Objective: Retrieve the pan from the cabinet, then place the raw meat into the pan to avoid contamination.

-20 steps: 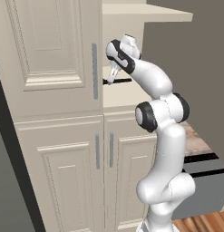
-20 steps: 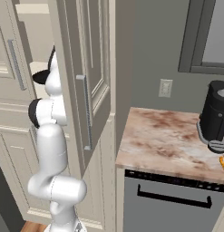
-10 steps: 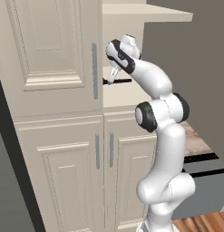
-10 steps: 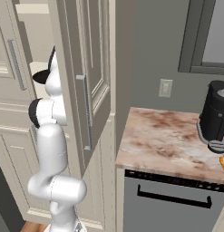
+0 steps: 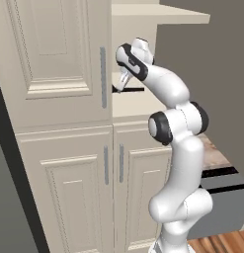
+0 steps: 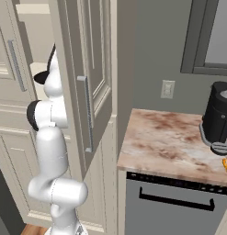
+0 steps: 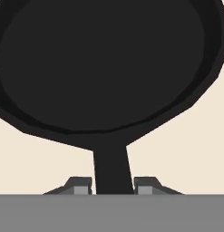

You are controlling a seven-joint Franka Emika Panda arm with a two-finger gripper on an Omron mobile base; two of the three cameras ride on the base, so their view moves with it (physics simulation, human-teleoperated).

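The black pan [image 7: 109, 63] lies on a cream shelf inside the cabinet [image 5: 54, 59], whose upper right door [image 6: 89, 69] is swung open. The pan's long handle [image 5: 131, 90] sticks out toward me. My gripper [image 7: 112, 186] is at the shelf's front with one finger tight on each side of the handle, shut on it. In the left base view my gripper [image 5: 124, 83] points down at the handle. The raw meat [image 6: 224, 165], a tiny orange piece, lies on the marbled counter [image 6: 165, 147] at the far right.
A black appliance [image 6: 219, 114] stands on the counter just behind the meat. The dark dishwasher front [image 6: 174, 206] is below the counter. The open cabinet door stands between my arm and the counter. The lower doors [image 5: 113, 188] are closed.
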